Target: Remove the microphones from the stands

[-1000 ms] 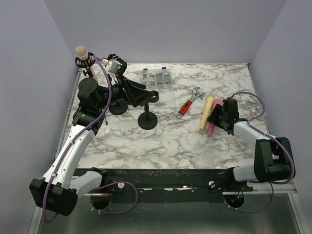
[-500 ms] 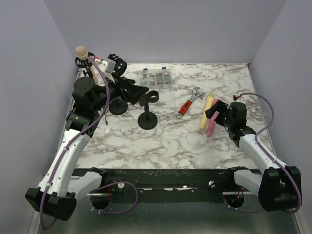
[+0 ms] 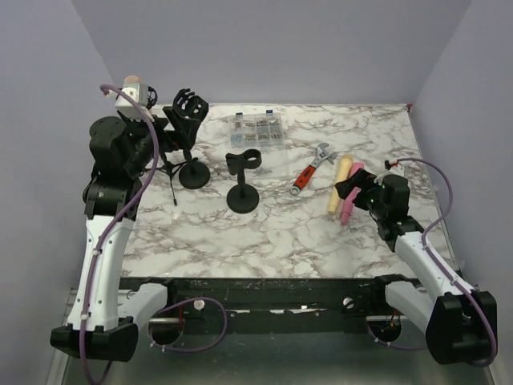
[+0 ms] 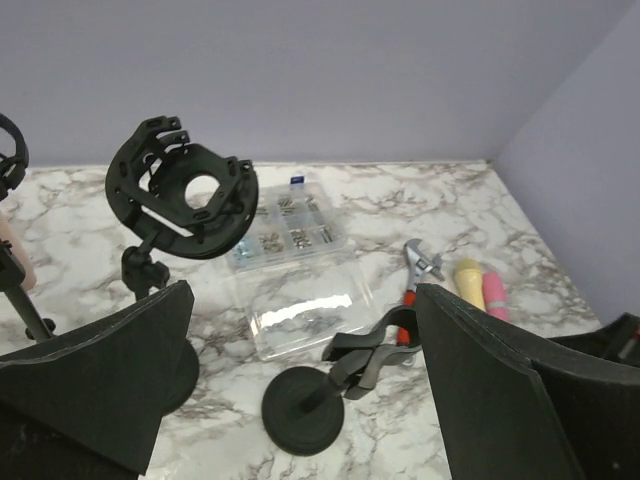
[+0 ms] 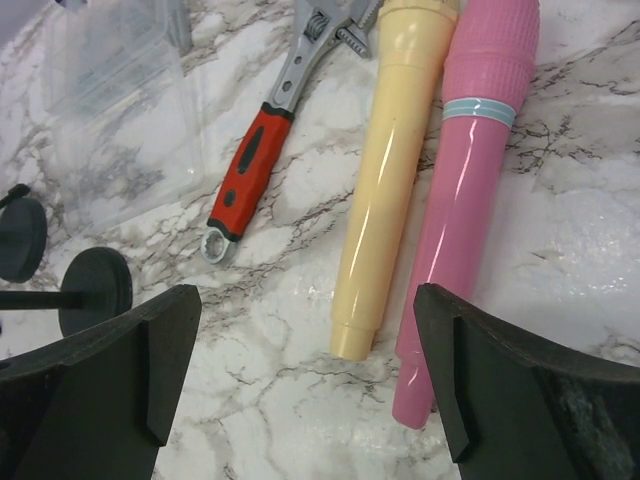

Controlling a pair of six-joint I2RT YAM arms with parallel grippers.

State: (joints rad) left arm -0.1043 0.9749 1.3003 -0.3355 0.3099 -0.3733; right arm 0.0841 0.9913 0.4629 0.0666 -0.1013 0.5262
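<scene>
A beige microphone (image 3: 132, 83) sits upright in a black shock-mount stand (image 3: 143, 103) at the back left corner; in the left wrist view only a sliver of the microphone (image 4: 14, 258) shows at the left edge. My left gripper (image 3: 160, 140) is raised just right of it, open and holding nothing, its fingers (image 4: 110, 380) wide apart. A yellow microphone (image 5: 392, 170) and a pink microphone (image 5: 466, 190) lie side by side on the table. My right gripper (image 3: 353, 189) hovers open over their near ends, touching neither.
An empty shock-mount stand (image 3: 186, 112) and an empty clip stand (image 3: 243, 164) stand on the marble table (image 3: 280, 233). A clear parts box (image 3: 258, 128) lies at the back and a red-handled wrench (image 3: 311, 170) lies left of the yellow microphone. Purple walls close in both sides.
My right gripper has opened and pulled back slightly from the pink microphone, its arm stretching out. My left arm has lifted and drawn back left, away from the clip stand.
</scene>
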